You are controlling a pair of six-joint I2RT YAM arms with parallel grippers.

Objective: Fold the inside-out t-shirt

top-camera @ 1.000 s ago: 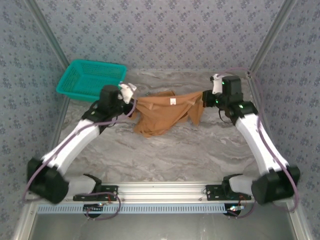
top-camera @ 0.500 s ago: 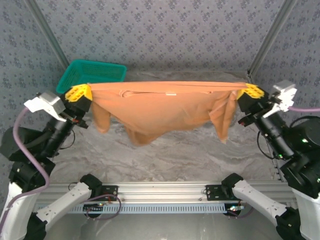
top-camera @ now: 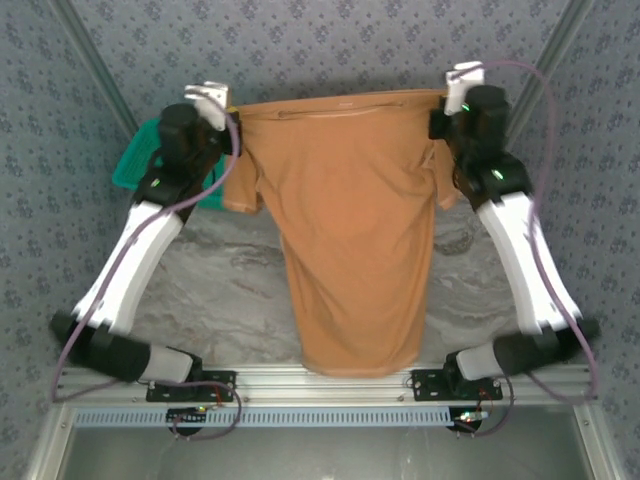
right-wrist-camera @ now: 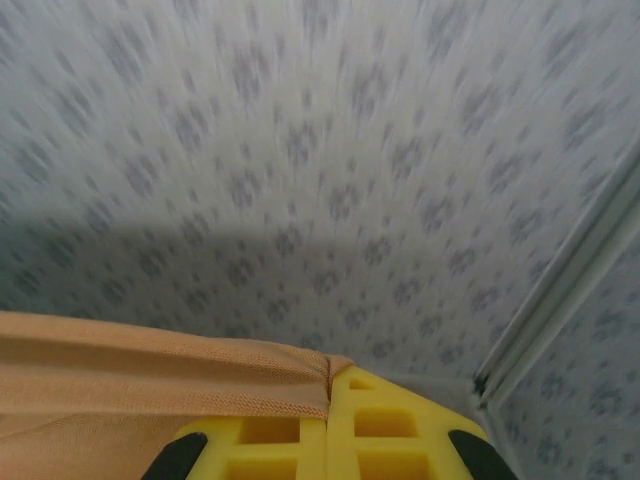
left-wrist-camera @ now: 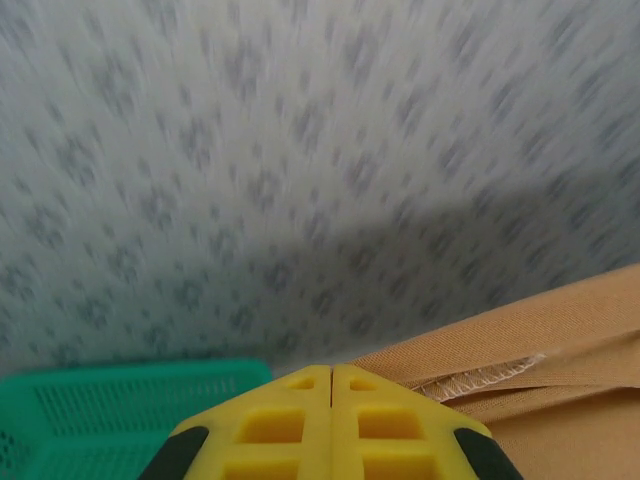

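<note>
Wallpaper (top-camera: 330, 50) with a grey flower print backs the cell, and a grey marbled desk (top-camera: 230, 290) lies below it. From my seat at the controls I read the left hand (left-wrist-camera: 331, 372) first. Its yellow fingers (left-wrist-camera: 270, 425) are pressed flat together, and a stitched edge of the shirt (top-camera: 350, 230) comes out just to their right, so it is clamped on the cloth. The right hand (right-wrist-camera: 327, 375) matches it, with its fingers together and a seam of orange-tan cloth pinched at the join and running off to the left.

In the top view both hands are raised high at the far side, well apart, each at an upper corner of the shirt by a shoulder. The shirt hangs spread between them with its top edge taut and nearly level. The short sleeves droop at either side and the body falls straight down the middle. In that view the lower hem reaches the rail (top-camera: 240, 378) at the near edge; I cannot tell whether it touches the desk.

Beyond the left arm, a teal basket (top-camera: 135, 165) sits at the far-left corner, partly hidden by the wrist. A metal post (right-wrist-camera: 560, 310) stands beside the right hand.
</note>
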